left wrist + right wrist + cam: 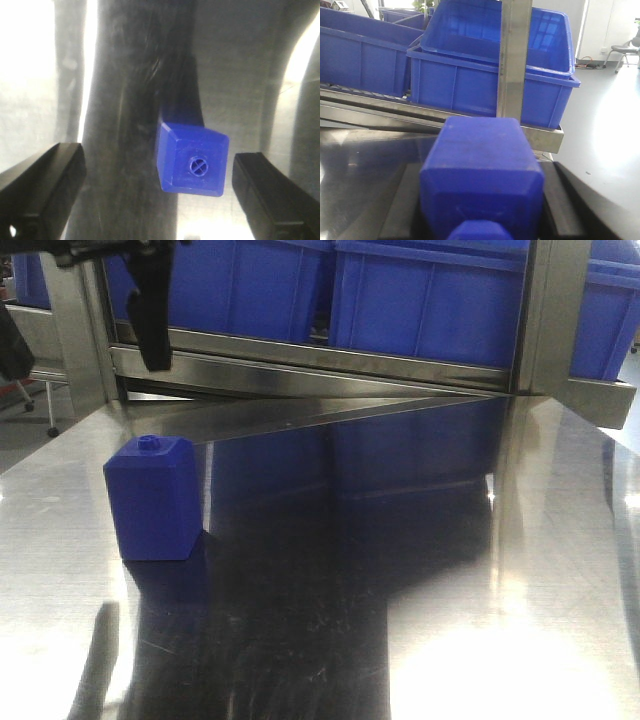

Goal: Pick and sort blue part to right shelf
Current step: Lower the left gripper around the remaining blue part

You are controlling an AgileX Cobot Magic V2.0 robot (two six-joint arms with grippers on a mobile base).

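The blue part (482, 172), deep blue with sloped shoulders and a wide cap pointing at the camera, fills the right wrist view. My right gripper (482, 170) is shut on it, a black finger pressed to each side, and holds it above the table facing the shelf bins. A squatter blue block (155, 498) with a tiny round knob stands on the steel table (400, 570) at the left. My left gripper (159, 157) hangs open above that block (192, 160), well clear of it; one of its fingers (150, 320) shows at the top left of the front view.
Large blue bins (430, 300) (490, 75) sit side by side on a steel rack along the table's far edge. A steel upright post (512, 60) stands in front of the nearest bin. Beyond the table's right edge there is open floor and a chair (625, 50).
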